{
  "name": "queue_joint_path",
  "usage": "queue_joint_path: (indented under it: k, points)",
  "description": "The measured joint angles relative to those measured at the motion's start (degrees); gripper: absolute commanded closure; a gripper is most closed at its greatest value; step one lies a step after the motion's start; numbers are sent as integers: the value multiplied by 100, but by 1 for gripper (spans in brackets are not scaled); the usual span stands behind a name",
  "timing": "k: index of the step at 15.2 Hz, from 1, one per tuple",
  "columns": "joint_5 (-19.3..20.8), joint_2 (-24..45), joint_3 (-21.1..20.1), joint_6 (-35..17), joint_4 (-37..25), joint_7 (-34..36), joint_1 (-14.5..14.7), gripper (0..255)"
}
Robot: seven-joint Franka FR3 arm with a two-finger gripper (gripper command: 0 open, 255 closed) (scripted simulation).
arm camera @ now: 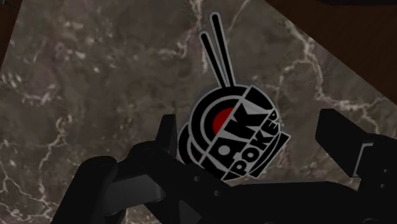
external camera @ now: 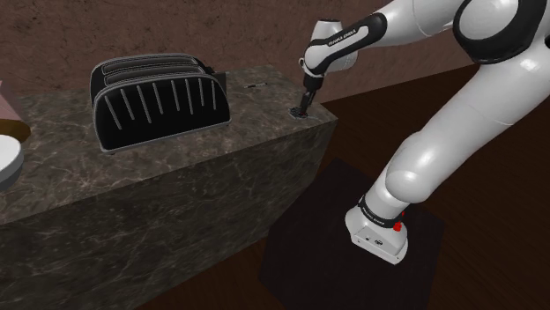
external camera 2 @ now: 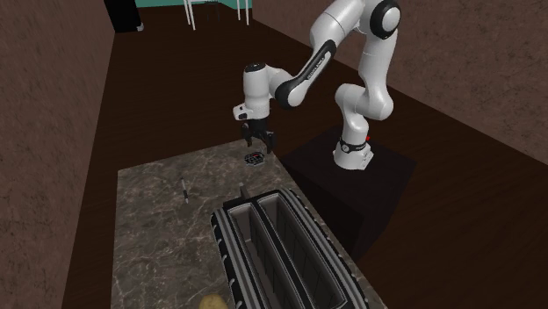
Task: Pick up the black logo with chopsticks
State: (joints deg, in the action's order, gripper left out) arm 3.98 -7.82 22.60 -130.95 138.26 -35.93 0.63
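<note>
We see the logo (arm camera: 232, 137) as a round black badge with white rings, a red spot at its centre, and black block letters across its face, the lower word reading "POKE". Two thin black chopsticks (arm camera: 216, 51) stick out from its rim, pointing away from the hand. It looks slightly thick rather than paper-flat.

The jaws are open wide and hold nothing. The logo sits between them. One finger (arm camera: 167, 137) is just beside its rim, and the other finger (arm camera: 343, 146) stands apart from it.

In the shoulder view the logo (external camera: 297, 113) is a small dark patch on the dark veined counter (external camera: 176, 176), close to the counter's corner. It lies at about 3 o'clock from the black ribbed toaster (external camera: 159, 97) and well apart from it. The jaws reach down right over it, hanging from the white arm (external camera: 476, 106).

In the second exterior view the logo (external camera 2: 255, 160) lies at about 12 o'clock from the toaster (external camera 2: 281, 255), near the counter's (external camera 2: 158, 228) far edge, with the jaws directly above it. The dark stand (external camera 2: 373, 189) sits at about 3 o'clock from the logo.
</note>
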Motion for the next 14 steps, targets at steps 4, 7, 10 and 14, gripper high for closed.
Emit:
queue_joint_path:
  k: [4, 7, 10, 14]
  points:
    - [-99, 238, 35, -328, 106, -99, 10, 0]
    - [-173, 395, 53, -522, 153, -166, 15, 255]
    - [-180, 405, 59, -546, 162, -175, 11, 255]
    - [-183, 408, 60, -546, 159, -177, 11, 255]
